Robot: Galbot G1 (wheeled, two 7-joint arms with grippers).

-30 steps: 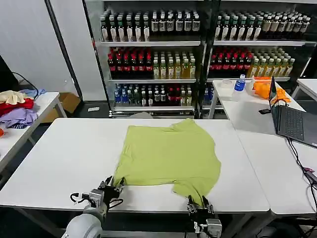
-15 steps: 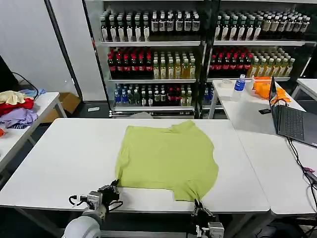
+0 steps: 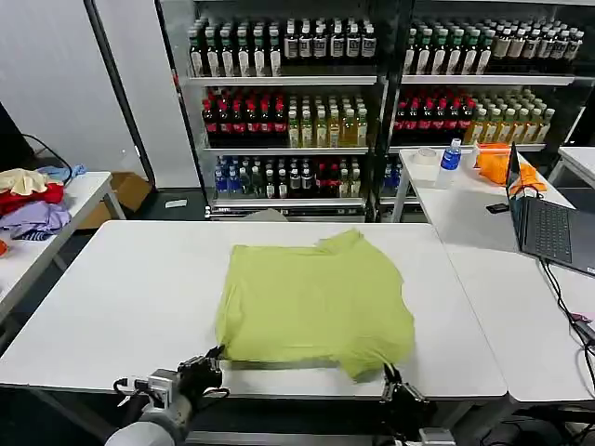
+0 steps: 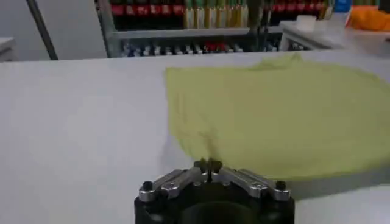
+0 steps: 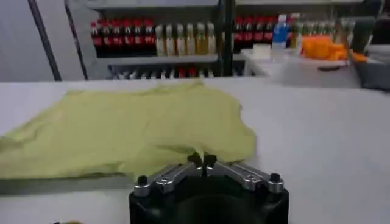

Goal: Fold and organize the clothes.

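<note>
Lime yellow-green T-shirt lying at the centre of the white table, near edge held up, collar toward the right, hem toward the left, long axis running left to right. Left gripper is closed, pinching the near-left hem corner; right gripper is closed, pinching the near-right corner. Drink-bottle shelves line the far wall; a laptop sits on the right-hand table.

Bright even overhead light, soft shadows, blurry wrist views
</note>
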